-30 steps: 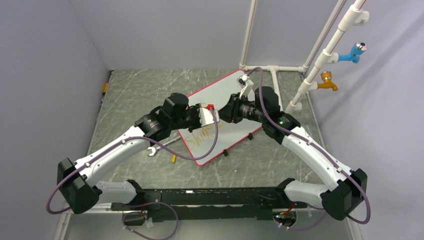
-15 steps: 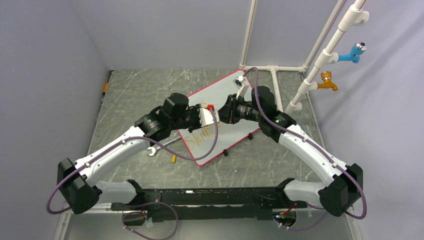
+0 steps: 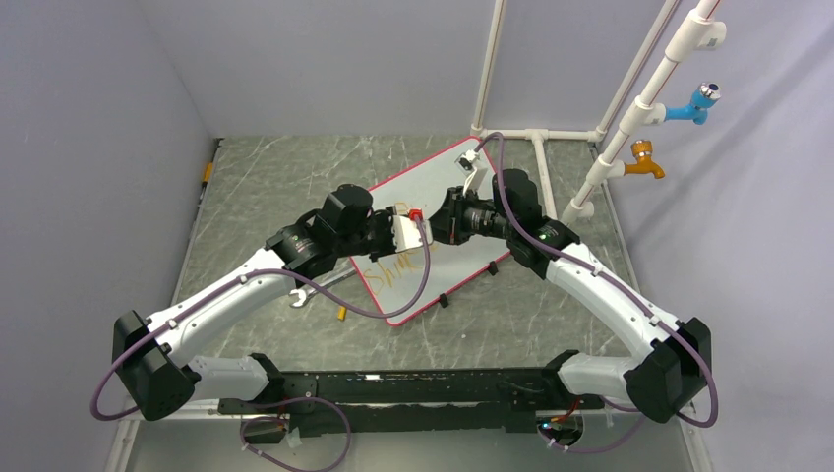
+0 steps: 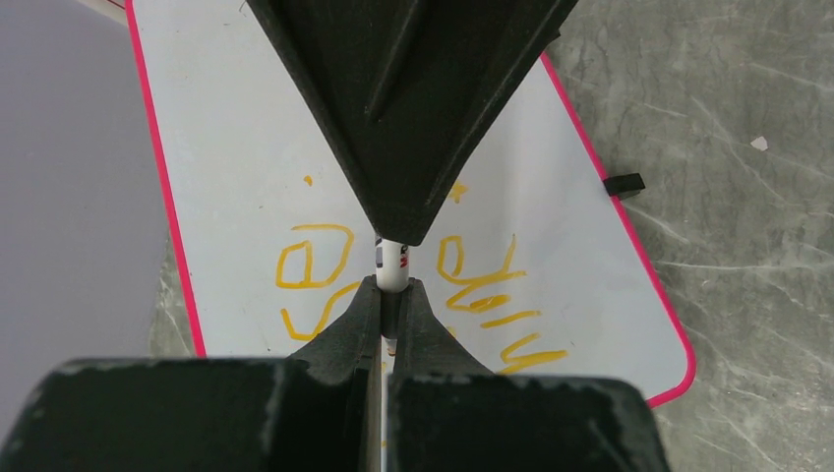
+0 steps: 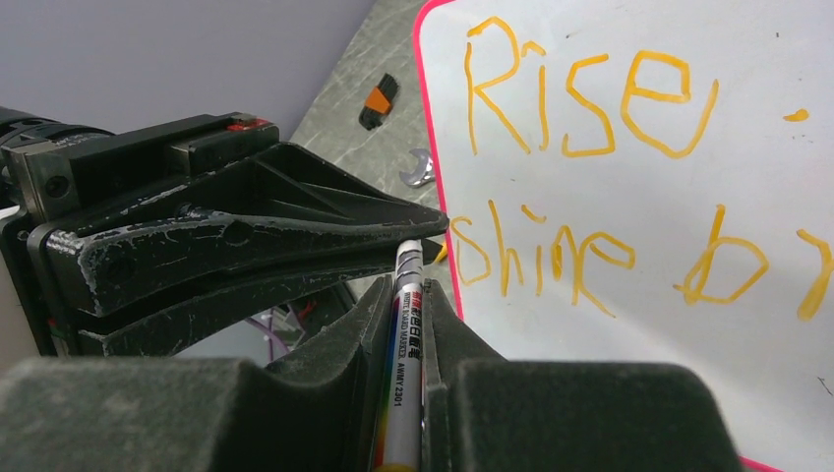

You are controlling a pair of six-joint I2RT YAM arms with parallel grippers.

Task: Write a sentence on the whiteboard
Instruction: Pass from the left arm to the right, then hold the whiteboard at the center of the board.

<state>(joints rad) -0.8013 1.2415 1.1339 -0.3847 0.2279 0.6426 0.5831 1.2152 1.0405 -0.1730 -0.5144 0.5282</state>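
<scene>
The whiteboard (image 3: 433,187) lies tilted on the marble table, with a red-pink rim. The sentence (image 5: 590,98), in thin orange letters, reads "Rise" above "shine br" in the right wrist view. Part of it shows in the top view (image 3: 388,270) and in the left wrist view (image 4: 315,258). My right gripper (image 5: 405,287) is shut on a white marker (image 5: 403,344). My left gripper (image 4: 391,287) is shut on the front end of the same marker (image 4: 391,264). The two grippers meet tip to tip above the board's middle; the left gripper (image 3: 423,228) and the right gripper (image 3: 440,223) show together in the top view.
A wrench (image 3: 313,288) and a small orange-and-black piece (image 3: 341,312) lie left of the board. Black clip feet (image 3: 443,301) sit on its near rim. A white pipe frame (image 3: 551,138) with blue (image 3: 696,103) and orange (image 3: 644,162) taps stands at the back right.
My right arm has moved only a little. The left arm has hardly moved.
</scene>
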